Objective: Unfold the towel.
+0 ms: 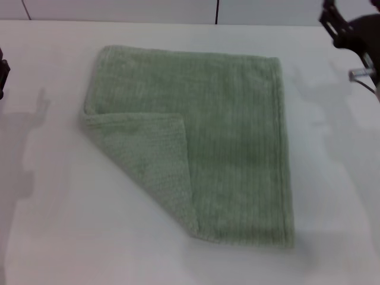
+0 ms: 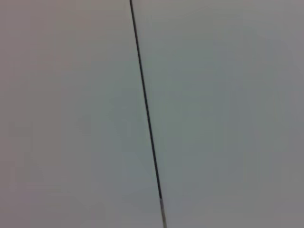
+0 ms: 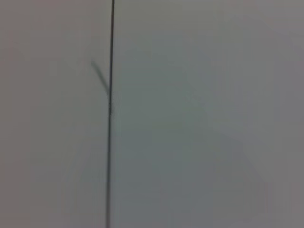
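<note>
One towel [image 1: 231, 136] lies on one worktop [image 1: 53, 225]. Two grippers show: the left gripper [image 1: 3, 74] at nine o'clock, the right gripper [image 1: 350, 29] at two o'clock.

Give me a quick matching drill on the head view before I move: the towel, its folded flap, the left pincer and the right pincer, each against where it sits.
Things:
1. towel
2. folded flap
3. left pincer
4. right pincer

Places:
A. far right corner of the view, off the cloth
B. spread across the middle of the table
C. left edge of the view, only a sliver showing
D. near-left corner of the cloth, turned over on top of it

Pairs: 1-B, 2-D, 3-C, 4-A
</note>
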Controlling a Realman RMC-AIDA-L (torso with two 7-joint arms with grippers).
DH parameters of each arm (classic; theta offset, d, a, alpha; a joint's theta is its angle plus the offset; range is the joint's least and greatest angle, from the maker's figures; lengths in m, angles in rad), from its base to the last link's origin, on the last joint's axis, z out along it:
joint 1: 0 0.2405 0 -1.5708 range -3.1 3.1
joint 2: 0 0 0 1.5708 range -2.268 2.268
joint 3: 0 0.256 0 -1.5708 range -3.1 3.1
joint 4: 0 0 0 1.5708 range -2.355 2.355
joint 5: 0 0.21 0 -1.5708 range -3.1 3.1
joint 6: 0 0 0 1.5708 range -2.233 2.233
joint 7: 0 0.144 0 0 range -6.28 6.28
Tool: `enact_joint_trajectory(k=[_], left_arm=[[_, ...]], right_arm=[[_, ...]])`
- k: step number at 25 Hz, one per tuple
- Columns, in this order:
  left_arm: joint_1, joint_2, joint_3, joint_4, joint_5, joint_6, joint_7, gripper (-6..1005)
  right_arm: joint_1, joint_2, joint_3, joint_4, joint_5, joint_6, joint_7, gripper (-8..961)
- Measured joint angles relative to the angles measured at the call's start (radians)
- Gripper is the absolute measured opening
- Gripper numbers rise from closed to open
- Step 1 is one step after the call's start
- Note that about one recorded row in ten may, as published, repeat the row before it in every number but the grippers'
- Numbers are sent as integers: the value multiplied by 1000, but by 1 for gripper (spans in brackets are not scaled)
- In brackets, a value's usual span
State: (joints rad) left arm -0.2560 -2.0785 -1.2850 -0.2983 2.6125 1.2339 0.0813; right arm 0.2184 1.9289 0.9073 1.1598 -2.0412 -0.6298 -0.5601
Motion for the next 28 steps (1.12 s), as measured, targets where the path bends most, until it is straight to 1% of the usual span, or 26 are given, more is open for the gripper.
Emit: enact_joint_trajectory(k=[1,2,4,5,6,7,8,9,10,11,13,14,15,17,18,21,25,28], left_arm=[[-1,0,4,-1,0,-3,0,779],[-4,0,11,-4,-1,-7,0,779],[-8,0,29,-8,0,-16,0,779],[-10,0,38,-9,0,-19,0,779],[-12,0,51,-11,0,-23,0,779],[-14,0,68,-16,1,-30,0,779],[-14,0,68,-16,1,-30,0,778],[-16,0,84,-24,1,-42,0,778],[-18,2,106,-49,1,-79,1,778],[-18,2,106,-49,1,-79,1,778],[-27,3,118,-82,1,-149,2,778],[-27,3,118,-82,1,-149,2,778],[-30,5,121,-103,3,-181,2,778],[-31,6,125,-121,6,-203,2,778],[-29,9,128,-151,8,-234,3,778],[-31,9,138,-167,11,-243,9,778],[-34,10,158,-189,12,-246,10,777],[-35,11,159,-194,12,-248,11,777]], right_arm=[[1,11,71,42,-5,130,-14,786],[2,21,118,67,-12,220,-21,785],[12,50,250,132,-32,450,-31,785],[22,68,325,162,-46,586,-33,785],[45,98,429,190,-71,776,-27,784],[73,116,501,195,-96,895,-10,784],[112,136,592,198,-130,1043,19,784],[157,143,654,186,-166,1164,66,784],[218,146,727,166,-207,1301,127,783],[261,140,759,142,-235,1390,176,783],[337,124,798,90,-273,1528,240,783],[360,118,810,70,-284,1571,248,782],[376,117,816,60,-295,1590,243,782],[390,120,820,53,-321,1600,220,727],[391,123,820,53,-329,1591,207,699],[387,133,828,49,-332,1565,159,616],[378,140,848,38,-317,1545,103,496],[376,146,880,17,-304,1528,107,406]])
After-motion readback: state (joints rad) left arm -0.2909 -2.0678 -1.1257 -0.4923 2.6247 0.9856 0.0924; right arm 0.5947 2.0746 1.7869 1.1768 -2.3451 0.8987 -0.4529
